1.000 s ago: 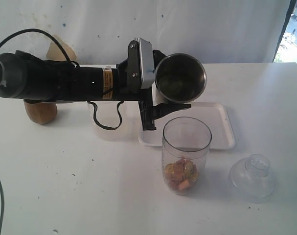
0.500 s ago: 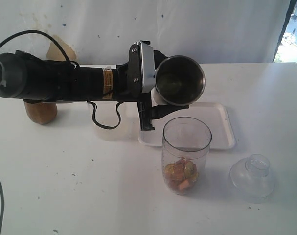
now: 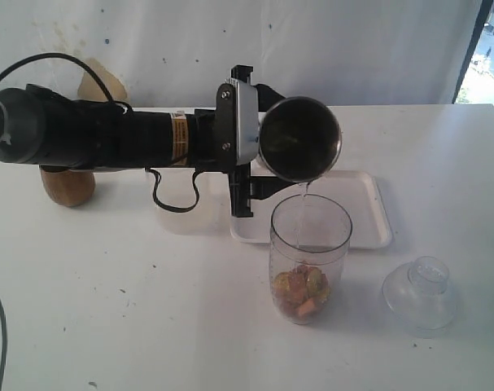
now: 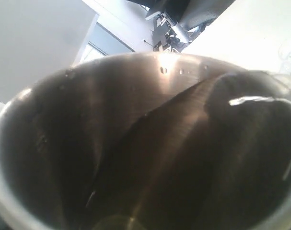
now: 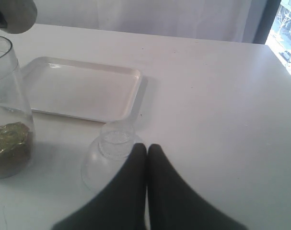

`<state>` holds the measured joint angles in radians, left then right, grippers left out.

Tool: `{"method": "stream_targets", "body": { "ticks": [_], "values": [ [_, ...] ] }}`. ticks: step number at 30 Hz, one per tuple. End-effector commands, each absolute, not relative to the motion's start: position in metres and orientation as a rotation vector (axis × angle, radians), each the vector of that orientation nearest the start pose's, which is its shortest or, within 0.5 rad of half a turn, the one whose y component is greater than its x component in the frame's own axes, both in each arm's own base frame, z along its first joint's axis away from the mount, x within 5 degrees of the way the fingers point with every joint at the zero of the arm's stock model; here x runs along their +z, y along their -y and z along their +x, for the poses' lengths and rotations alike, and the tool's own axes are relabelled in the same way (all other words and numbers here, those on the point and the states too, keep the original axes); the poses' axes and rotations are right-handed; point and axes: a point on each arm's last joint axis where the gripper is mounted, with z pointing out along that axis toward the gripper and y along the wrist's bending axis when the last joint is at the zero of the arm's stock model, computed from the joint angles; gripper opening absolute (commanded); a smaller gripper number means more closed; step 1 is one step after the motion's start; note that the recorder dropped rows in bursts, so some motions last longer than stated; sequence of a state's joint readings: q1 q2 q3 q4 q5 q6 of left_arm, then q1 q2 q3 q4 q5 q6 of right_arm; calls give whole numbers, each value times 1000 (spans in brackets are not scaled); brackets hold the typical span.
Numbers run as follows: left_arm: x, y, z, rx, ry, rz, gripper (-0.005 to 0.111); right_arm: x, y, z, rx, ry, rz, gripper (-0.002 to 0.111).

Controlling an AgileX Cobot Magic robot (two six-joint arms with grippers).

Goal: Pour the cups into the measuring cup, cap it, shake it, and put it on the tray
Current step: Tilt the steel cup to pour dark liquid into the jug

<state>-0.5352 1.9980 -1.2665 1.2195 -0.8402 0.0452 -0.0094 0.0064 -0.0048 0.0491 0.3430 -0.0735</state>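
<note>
Measuring cup (image 3: 310,257) stands upright on the table just in front of the tray (image 3: 370,213), with coloured pieces in its base and its mouth open. Directly above that mouth the left gripper (image 3: 261,142) clamps the steel tumbler (image 3: 299,138), which is tipped far over with its long axis close to level. A thin stream (image 3: 299,216) falls from the tumbler's lower lip into the cylinder. The pour, I judge, turns on that lip staying over the opening. The copper-brown cup (image 3: 67,186) sits well apart, behind the left arm. The right gripper (image 5: 146,153), fingers pressed together and empty, is raised well above the table on the clear lid's side, making it the nearer arm for capping.
</note>
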Motion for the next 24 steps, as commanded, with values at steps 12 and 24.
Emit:
{"method": "stream_targets", "body": {
  "ticks": [12, 24],
  "values": [
    [236, 287, 327, -220, -656, 1556, 0, 183, -1, 54, -13, -1819, -26, 0],
    [231, 286, 331, -81, -611, 1625, 0, 183, -1, 54, -13, -1819, -26, 0]
  ]
}}
